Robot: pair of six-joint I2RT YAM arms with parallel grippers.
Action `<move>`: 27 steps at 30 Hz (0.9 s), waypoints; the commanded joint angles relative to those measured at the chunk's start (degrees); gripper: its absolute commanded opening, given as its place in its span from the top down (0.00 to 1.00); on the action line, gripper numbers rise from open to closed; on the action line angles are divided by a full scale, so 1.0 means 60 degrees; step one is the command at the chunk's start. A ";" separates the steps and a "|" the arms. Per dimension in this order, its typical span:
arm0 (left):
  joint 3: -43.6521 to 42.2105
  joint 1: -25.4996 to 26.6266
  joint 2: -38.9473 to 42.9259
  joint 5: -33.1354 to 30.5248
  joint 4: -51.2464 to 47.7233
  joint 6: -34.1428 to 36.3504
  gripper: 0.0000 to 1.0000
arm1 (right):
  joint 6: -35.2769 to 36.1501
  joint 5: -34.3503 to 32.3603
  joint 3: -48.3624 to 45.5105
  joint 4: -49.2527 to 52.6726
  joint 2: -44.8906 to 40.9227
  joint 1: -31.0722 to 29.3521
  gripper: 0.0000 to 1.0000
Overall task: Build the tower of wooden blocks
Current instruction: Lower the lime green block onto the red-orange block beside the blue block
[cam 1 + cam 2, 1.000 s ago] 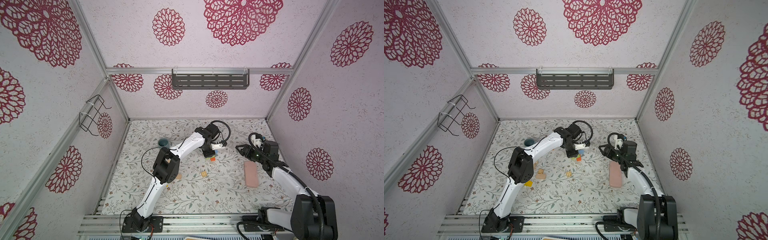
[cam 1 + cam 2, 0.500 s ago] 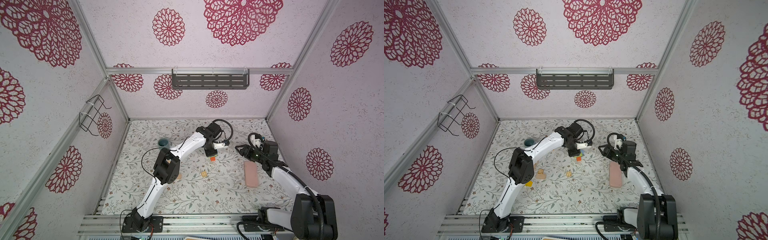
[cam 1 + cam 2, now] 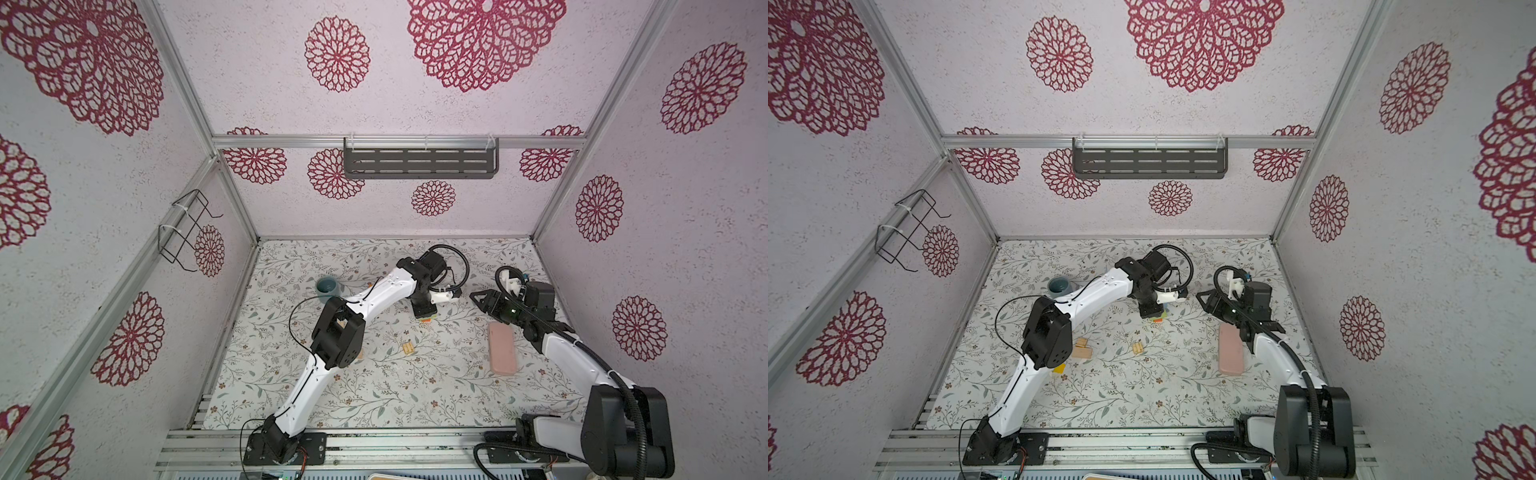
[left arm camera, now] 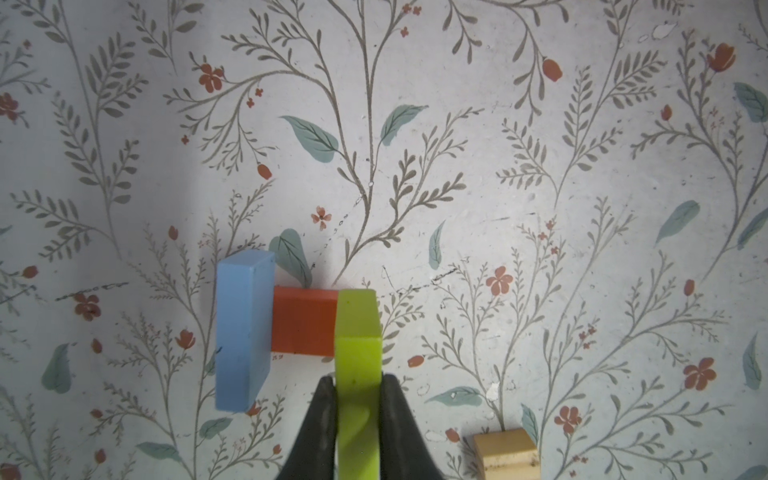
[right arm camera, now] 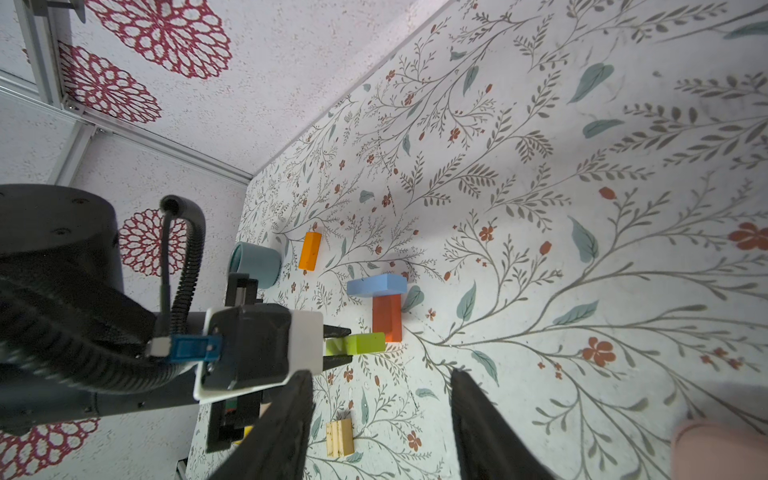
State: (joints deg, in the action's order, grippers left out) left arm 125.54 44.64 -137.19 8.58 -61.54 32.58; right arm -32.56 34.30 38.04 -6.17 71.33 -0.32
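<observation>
The left end effector (image 4: 358,381) is clenching a lime-green rectangular wooden block (image 4: 358,328) by one end, its two black fingers (image 4: 322,415) pressing against the block's long sides. The free end of that block is meeting the edge of a red flat wooden block (image 4: 303,322), which is lying on the floral-patterned counter (image 4: 540,166). Whether the green piece is resting on the red one or only touching its end, I cannot tell. Across the red block's opposite end a light blue rectangular wooden block (image 4: 243,328) is sitting crosswise, parallel to the green one and touching the red. In both top views this group is lying under the left wrist, toward the back middle of the counter. Beyond the blue piece, an orange wooden block (image 5: 309,250) is lying alone beside a grey-blue mug (image 5: 255,265). On the nearer side of the group, a plain pale grooved wooden block (image 3: 408,347) is lying well apart from it. The right end effector (image 5: 381,374) (image 3: 478,296) is hovering just beside the group with its jaws spread and nothing between them. In a top view it is pointing toward the left arm, above the far end of a flat pink rounded slab (image 3: 502,348).
</observation>
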 commanded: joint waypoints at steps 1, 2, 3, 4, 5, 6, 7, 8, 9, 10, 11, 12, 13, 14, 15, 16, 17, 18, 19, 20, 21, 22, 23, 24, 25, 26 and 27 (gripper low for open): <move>0.0234 0.0074 -0.0231 0.0138 0.0189 0.0298 0.83 | 0.0139 0.0081 0.0239 -0.0339 0.0010 -0.0050 0.44; 0.0243 0.0072 -0.0247 0.0152 0.0206 0.0302 0.83 | 0.0151 0.0073 0.0237 -0.0353 0.0019 -0.0050 0.44; 0.0246 0.0060 -0.0257 0.0166 0.0207 0.0298 0.83 | 0.0159 0.0061 0.0236 -0.0359 0.0019 -0.0050 0.44; 0.0262 0.0067 -0.0264 0.0181 0.0220 0.0298 0.83 | 0.0181 0.0041 0.0222 -0.0359 0.0044 -0.0064 0.44; 0.0276 0.0071 -0.0303 0.0174 0.0220 0.0305 0.83 | 0.0171 0.0025 0.0222 -0.0362 0.0062 -0.0064 0.44; 0.0301 0.0067 -0.0322 0.0154 0.0225 0.0298 0.83 | 0.0174 0.0025 0.0210 -0.0370 0.0068 -0.0064 0.44; 0.0314 0.0061 -0.0365 0.0118 0.0222 0.0301 0.83 | 0.0156 0.0016 0.0208 -0.0384 0.0086 -0.0064 0.45; 0.0330 0.0064 -0.0387 0.0087 0.0236 0.0309 0.83 | 0.0163 0.0024 0.0197 -0.0394 0.0080 -0.0079 0.45; 0.0365 0.0056 -0.0423 0.0044 0.0222 0.0313 0.83 | 0.0165 0.0014 0.0195 -0.0395 0.0088 -0.0093 0.45; 0.0378 0.0060 -0.0427 0.0029 0.0215 0.0327 0.83 | 0.0169 -0.0012 0.0179 -0.0403 0.0078 -0.0107 0.45; 0.0392 0.0060 -0.0443 0.0021 0.0227 0.0343 0.83 | 0.0175 -0.0033 0.0165 -0.0401 0.0054 -0.0108 0.45; 0.0414 0.0049 -0.0462 0.0020 0.0235 0.0355 0.83 | 0.0171 -0.0041 0.0150 -0.0420 0.0057 -0.0122 0.45; 0.0420 0.0039 -0.0484 0.0006 0.0244 0.0356 0.83 | 0.0175 -0.0047 0.0133 -0.0436 0.0058 -0.0122 0.45; 0.0423 0.0027 -0.0498 -0.0002 0.0251 0.0370 0.83 | 0.0189 -0.0045 0.0121 -0.0430 0.0069 -0.0123 0.45; 0.0446 0.0030 -0.0519 0.0003 0.0251 0.0374 0.83 | 0.0198 -0.0059 0.0107 -0.0443 0.0076 -0.0134 0.45; 0.0478 0.0030 -0.0549 -0.0023 0.0262 0.0371 0.83 | 0.0219 -0.0055 0.0105 -0.0428 0.0094 -0.0125 0.45; 0.0516 0.0030 -0.0575 -0.0024 0.0266 0.0371 0.84 | 0.0235 -0.0076 0.0105 -0.0402 0.0116 -0.0137 0.45; 0.0557 0.0030 -0.0612 -0.0021 0.0262 0.0371 0.83 | 0.0248 -0.0078 0.0101 -0.0396 0.0132 -0.0137 0.46; 0.0594 0.0029 -0.0629 -0.0009 0.0266 0.0371 0.83 | 0.0255 -0.0078 0.0098 -0.0417 0.0142 -0.0138 0.45; 0.0618 0.0035 -0.0646 0.0000 0.0278 0.0386 0.83 | 0.0249 -0.0078 0.0090 -0.0434 0.0146 -0.0138 0.45; 0.0646 0.0029 -0.0661 -0.0008 0.0268 0.0400 0.83 | 0.0251 -0.0090 0.0076 -0.0447 0.0144 -0.0134 0.45; 0.0666 0.0028 -0.0660 -0.0035 0.0280 0.0414 0.84 | 0.0241 -0.0081 0.0072 -0.0444 0.0138 -0.0138 0.45; 0.0680 0.0030 -0.0660 -0.0052 0.0268 0.0437 0.84 | 0.0256 -0.0084 0.0068 -0.0457 0.0142 -0.0138 0.45; 0.0695 0.0022 -0.0672 -0.0077 0.0266 0.0459 0.84 | 0.0262 -0.0092 0.0072 -0.0453 0.0143 -0.0130 0.45; 0.0712 0.0030 -0.0662 -0.0096 0.0255 0.0487 0.84 | 0.0266 -0.0092 0.0056 -0.0458 0.0144 -0.0137 0.45; 0.0717 0.0023 -0.0667 -0.0109 0.0250 0.0503 0.84 | 0.0263 -0.0079 0.0053 -0.0460 0.0140 -0.0132 0.45; 0.0726 0.0023 -0.0663 -0.0111 0.0242 0.0517 0.84 | 0.0259 -0.0091 0.0055 -0.0463 0.0156 -0.0137 0.45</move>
State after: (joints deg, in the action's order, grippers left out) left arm 128.55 44.62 -140.00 8.03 -60.64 33.63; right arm -32.38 34.26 38.02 -7.35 72.34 -0.93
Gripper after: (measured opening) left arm 0.176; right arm 0.546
